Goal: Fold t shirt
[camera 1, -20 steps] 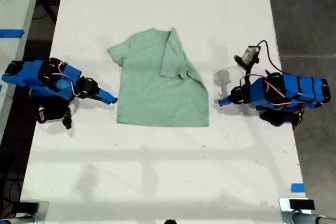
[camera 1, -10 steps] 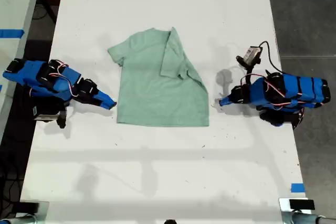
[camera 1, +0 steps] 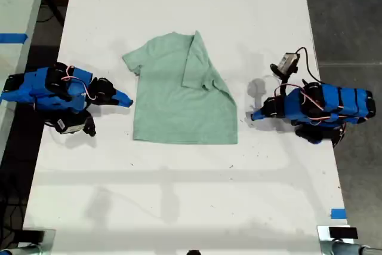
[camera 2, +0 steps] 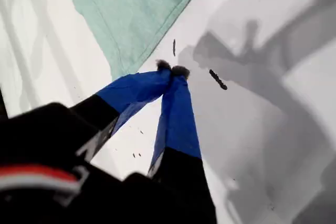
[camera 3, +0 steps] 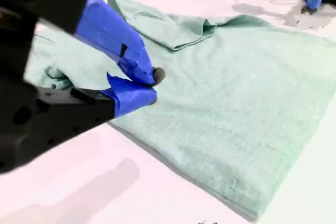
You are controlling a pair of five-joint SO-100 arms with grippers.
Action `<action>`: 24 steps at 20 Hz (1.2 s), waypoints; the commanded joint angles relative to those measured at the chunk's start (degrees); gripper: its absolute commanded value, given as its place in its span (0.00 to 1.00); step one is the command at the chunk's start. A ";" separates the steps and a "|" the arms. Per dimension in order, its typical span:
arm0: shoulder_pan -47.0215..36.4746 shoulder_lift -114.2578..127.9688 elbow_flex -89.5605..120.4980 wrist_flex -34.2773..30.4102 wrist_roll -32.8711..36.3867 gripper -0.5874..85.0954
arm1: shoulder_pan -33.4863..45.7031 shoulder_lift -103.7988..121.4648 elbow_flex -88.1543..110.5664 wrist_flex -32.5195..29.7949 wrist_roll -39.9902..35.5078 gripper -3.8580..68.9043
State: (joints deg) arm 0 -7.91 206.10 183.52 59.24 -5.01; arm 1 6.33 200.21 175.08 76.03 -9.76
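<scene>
While the long white table [camera 1: 179, 195] fills most of the exterior view, the small plain pale mint-green short-sleeved cotton T-shirt [camera 1: 173, 106] lies flat near its middle. The neck end points to the far end of the table and the straight hem is nearest the camera. The side of the shirt on the exterior view's right is folded over onto the body, so that sleeve lies on top of the cloth. The other sleeve sticks out flat toward the exterior view's left.

Two blue and black arms lie low on the table, one on each side of the shirt, and both point in at it. My first gripper [camera 1: 253, 116] is on the exterior view's right. It is near the shirt's edge but not touching it. Its two blue jaws are pressed tip to tip and hold nothing.

My second gripper [camera 1: 126, 100] is on the exterior view's left, just beside the shirt's edge below the flat sleeve. Its jaws are very close together, and I see no cloth between them.

A small piece of blue tape [camera 1: 338, 213] is stuck on the table edge at the exterior view's right.
</scene>
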 commanded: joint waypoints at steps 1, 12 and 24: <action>-0.09 0.53 0.18 0.18 0.97 0.01 | 0.26 0.97 1.67 1.41 1.05 0.05; -1.23 0.53 0.88 -2.02 0.97 0.00 | 3.43 0.97 1.32 2.99 0.70 0.04; -2.55 0.53 0.44 -1.14 -0.09 0.00 | 3.87 0.97 1.49 2.90 0.88 0.04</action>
State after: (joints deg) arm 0 -9.14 206.10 183.52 58.97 -4.39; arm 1 9.58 200.39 175.08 78.75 -8.88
